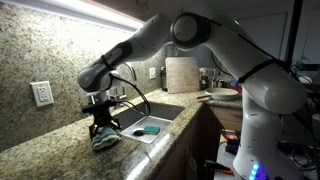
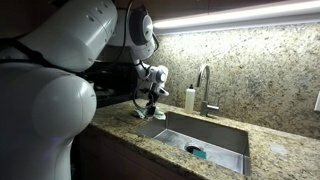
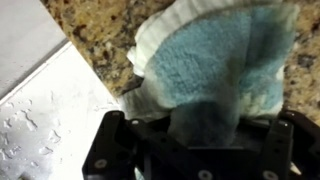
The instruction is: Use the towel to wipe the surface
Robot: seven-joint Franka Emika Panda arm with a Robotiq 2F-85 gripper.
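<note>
Teal terry cloth with a nubbly pile and a cream-white border is bunching up between my fingers (image 3: 112, 150): I am pinching the towel (image 3: 215, 70) by a gathered fold, my gripper (image 3: 200, 135) clamped on it, while the loose part is fanning out in soft, rumpled lobes over the countertop (image 3: 85, 25). That countertop is polished granite, mottled brown, tan and black. To the left in the wrist view a smooth, pale grey metal edge of the sink (image 3: 40, 100) is catching the light, dotted with small droplets or specks. In both exterior views I am hanging straight down over the counter just beside the sink's end, with the towel drooping under me in a crumpled heap that is touching the stone. The rectangular steel basin is holding a small blue-green thing (image 1: 150, 130), too small to name. At the far rim a curved metal faucet (image 2: 207, 88) is rising beside a slim white bottle (image 2: 189, 98). The same speckled granite is running up the wall behind, where a white outlet plate (image 1: 42, 94) is sitting to the left, and a pale rectangular board (image 1: 181, 75) is leaning upright behind the sink's far end.
</note>
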